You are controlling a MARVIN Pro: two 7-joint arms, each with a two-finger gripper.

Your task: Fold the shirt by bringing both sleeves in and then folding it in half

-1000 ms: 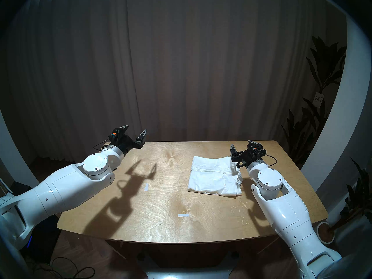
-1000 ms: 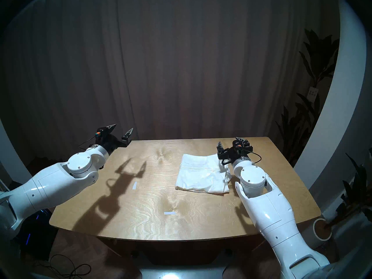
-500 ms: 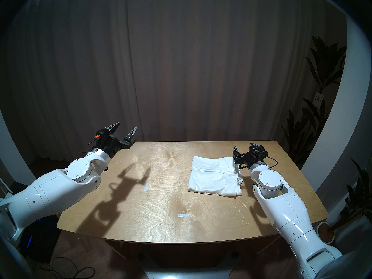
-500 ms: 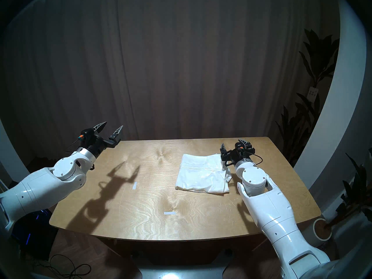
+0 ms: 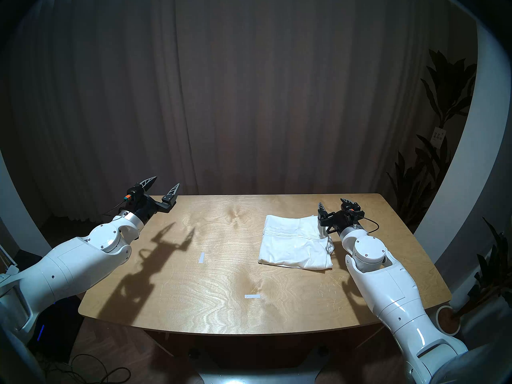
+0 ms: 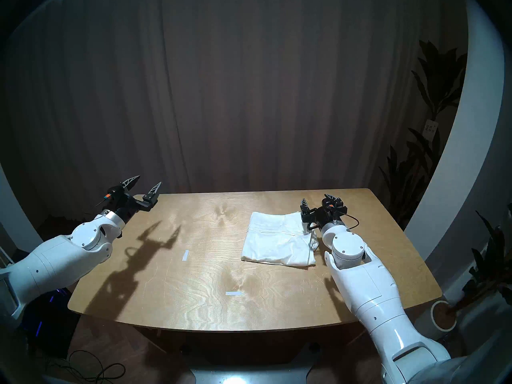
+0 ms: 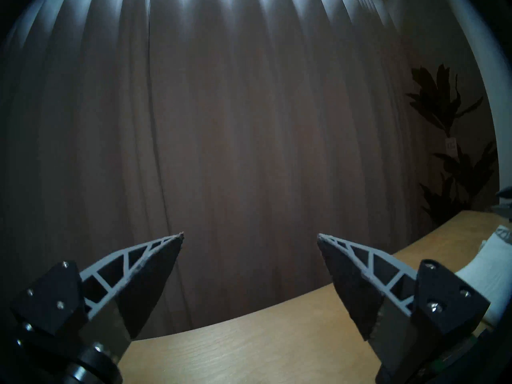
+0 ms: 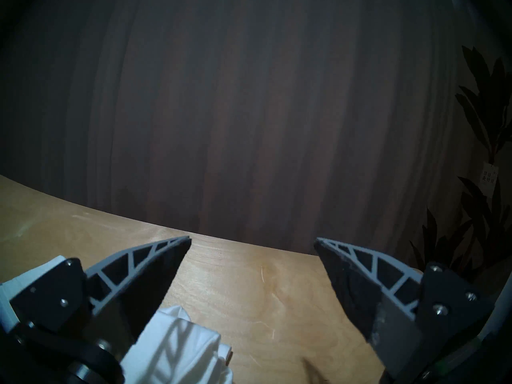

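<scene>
Shirt (image 5: pixel 295 243) folded on table (image 5: pixel 221 292), beside right gripper (image 5: pixel 332 204) | both jaws spread, empty | left gripper (image 5: pixel 163 182) well apart

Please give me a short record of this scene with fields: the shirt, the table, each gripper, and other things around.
shirt: white shirt, folded into a compact rectangle, lying on the right half of the table
table: light wooden table, with two small white tape marks
left gripper: left gripper open, empty, raised over the far left corner
right gripper: right gripper open, holding nothing, raised at the shirt's right edge
background: dark curtain, plant at right
</scene>
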